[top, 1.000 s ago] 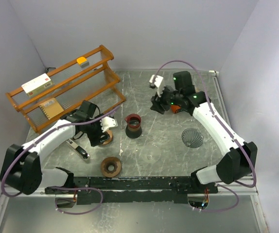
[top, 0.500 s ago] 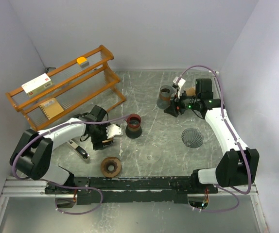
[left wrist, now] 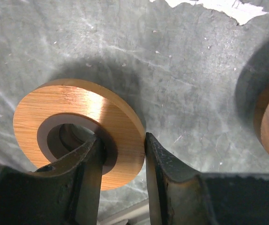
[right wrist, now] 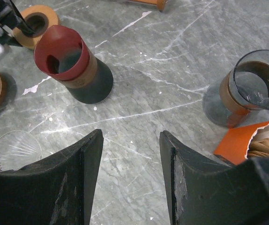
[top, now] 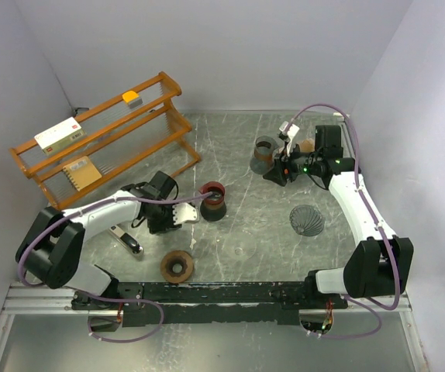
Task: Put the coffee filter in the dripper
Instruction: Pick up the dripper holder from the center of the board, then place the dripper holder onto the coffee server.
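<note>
Grip newly formed: left gripper (left wrist: pixel 123 140), wide a second earlier, clamped the ring (left wrist: pixel 78 101), one finger in its hole. Right gripper (right wrist: pixel 130 136), apart and empty, hung near filters (right wrist: pixel 267 146), none taken.

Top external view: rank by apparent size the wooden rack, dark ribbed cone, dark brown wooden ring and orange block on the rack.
1. Orange-brown wooden slatted rack, by far the largest.
2. Dark ribbed cone and dark brown wooden ring: they look alike, so not ranked.
3. Small orange block on the rack's top rail, the smallest.
</note>
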Action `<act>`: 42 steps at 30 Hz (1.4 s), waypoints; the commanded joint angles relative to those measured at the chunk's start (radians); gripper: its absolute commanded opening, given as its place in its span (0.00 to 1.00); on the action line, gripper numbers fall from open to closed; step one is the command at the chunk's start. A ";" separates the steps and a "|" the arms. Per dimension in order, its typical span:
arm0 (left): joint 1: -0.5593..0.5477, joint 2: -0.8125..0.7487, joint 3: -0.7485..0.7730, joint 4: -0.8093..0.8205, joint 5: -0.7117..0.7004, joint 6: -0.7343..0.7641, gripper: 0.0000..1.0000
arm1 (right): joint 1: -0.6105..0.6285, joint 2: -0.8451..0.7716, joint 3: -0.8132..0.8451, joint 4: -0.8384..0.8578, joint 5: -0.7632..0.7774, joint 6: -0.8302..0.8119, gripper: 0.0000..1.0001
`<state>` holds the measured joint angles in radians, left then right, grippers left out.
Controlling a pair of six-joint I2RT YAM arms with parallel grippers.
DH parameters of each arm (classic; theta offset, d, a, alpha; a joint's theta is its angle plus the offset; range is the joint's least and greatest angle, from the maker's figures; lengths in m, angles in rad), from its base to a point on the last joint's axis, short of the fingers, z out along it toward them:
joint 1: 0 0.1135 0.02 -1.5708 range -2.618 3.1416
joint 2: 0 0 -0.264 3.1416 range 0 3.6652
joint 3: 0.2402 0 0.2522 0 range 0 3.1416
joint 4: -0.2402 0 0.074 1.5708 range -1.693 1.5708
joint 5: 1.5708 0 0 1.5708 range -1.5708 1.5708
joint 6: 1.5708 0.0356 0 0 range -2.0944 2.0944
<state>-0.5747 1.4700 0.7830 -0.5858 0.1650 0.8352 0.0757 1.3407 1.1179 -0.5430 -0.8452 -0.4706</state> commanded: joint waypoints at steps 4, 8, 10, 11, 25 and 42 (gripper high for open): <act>-0.006 -0.149 0.183 -0.180 0.012 0.029 0.28 | -0.028 0.006 -0.018 0.020 0.010 0.007 0.52; -0.007 -0.160 0.321 -0.262 0.109 0.034 0.31 | -0.033 0.018 -0.020 0.024 0.023 0.006 0.52; -0.013 -0.150 0.381 -0.281 0.145 0.047 0.30 | -0.036 0.025 -0.022 0.023 0.025 0.003 0.52; -0.020 -0.144 0.411 -0.288 0.156 0.055 0.30 | -0.040 0.027 -0.023 0.024 0.028 0.004 0.52; -0.213 0.091 0.693 -0.315 0.126 0.100 0.30 | -0.101 0.026 -0.032 0.026 0.018 -0.002 0.53; -0.284 0.239 0.745 -0.340 0.058 0.086 0.32 | -0.111 -0.023 -0.053 0.060 0.034 0.024 0.73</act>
<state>-0.8509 1.7027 1.4986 -0.9150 0.2539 0.9161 -0.0261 1.3434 1.0691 -0.5041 -0.8116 -0.4473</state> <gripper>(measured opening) 0.447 0.705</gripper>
